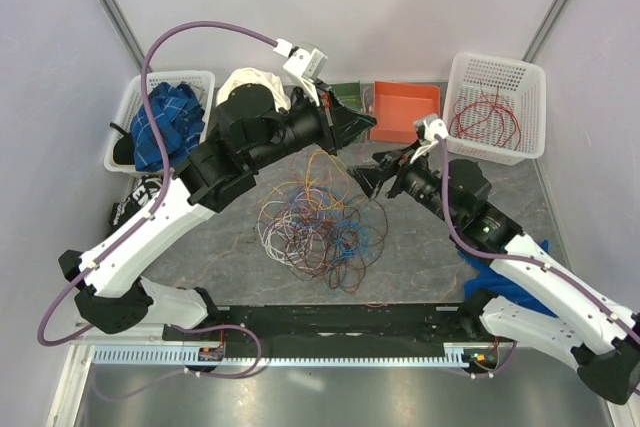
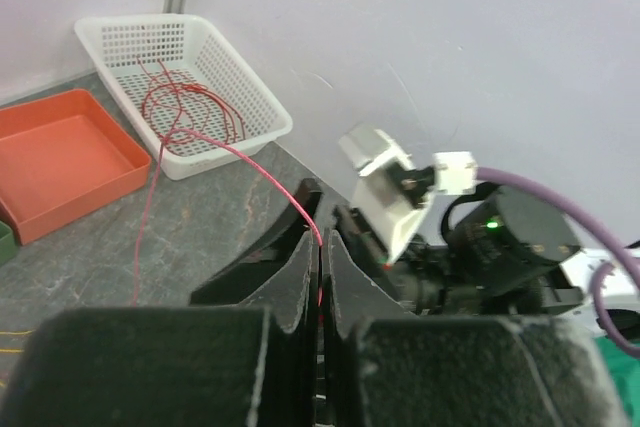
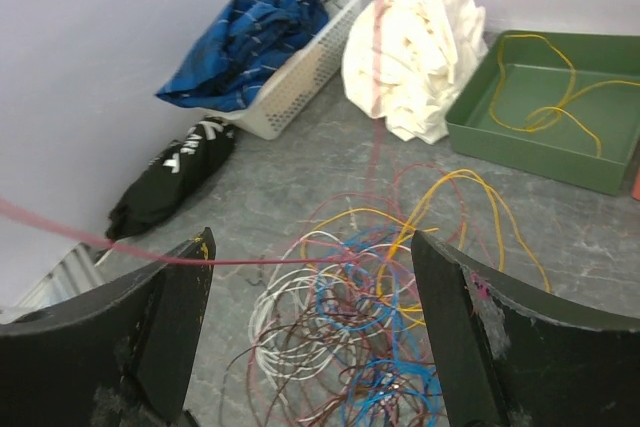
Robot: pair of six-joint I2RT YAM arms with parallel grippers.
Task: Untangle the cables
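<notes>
The cables (image 1: 320, 229) lie in a loose tangle of red, orange, blue and white loops on the table's middle. My left gripper (image 1: 368, 126) hangs above the tangle's far edge, shut on a thin red cable (image 2: 240, 154) pinched between its fingers (image 2: 300, 272). That cable arcs up and left, then drops to the table. My right gripper (image 3: 315, 242) stands open just right of the tangle (image 3: 365, 332). A taut red strand (image 3: 250, 260) crosses its left finger (image 3: 175, 312) and the gap, gripped by neither finger.
A white basket (image 1: 520, 77) at the back right holds red cables. Beside it stand an orange tray (image 1: 403, 112) and a green tray (image 3: 590, 162) with yellow cables. At the back left are a white cloth (image 1: 248, 85), a basket of blue cloth (image 1: 165, 127) and a black bag (image 1: 143, 194).
</notes>
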